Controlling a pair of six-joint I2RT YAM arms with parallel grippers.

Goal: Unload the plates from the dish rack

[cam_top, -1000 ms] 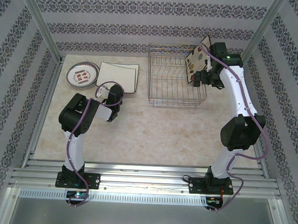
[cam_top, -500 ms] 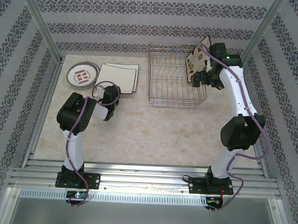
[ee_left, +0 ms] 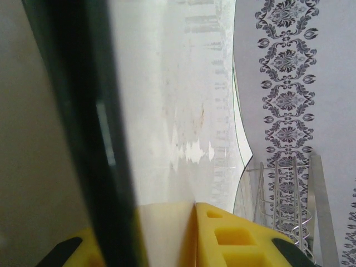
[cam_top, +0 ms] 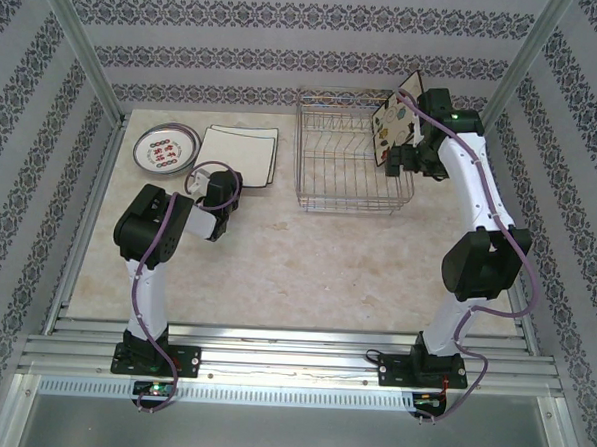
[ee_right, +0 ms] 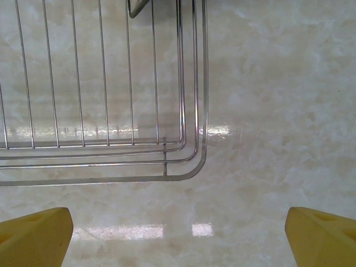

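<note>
A square plate (cam_top: 392, 118) is standing tilted at the rack's (cam_top: 331, 180) right end. Being glazed, stiff and breakable, it is likely calling for a firm pinch on its upper rim. The right gripper (cam_top: 396, 161) is hovering just beside it, jaws wide apart, holding nothing. The left gripper (cam_top: 202, 182) is sitting nearly together about a dark rim of the stacked plates (cam_top: 240, 150) on the bench (cam_top: 307, 254); whether it is gripping, I cannot tell.

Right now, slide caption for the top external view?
Right hand open beside the square plate propped in the dish rack; unloaded plates lie by the left hand.
</note>
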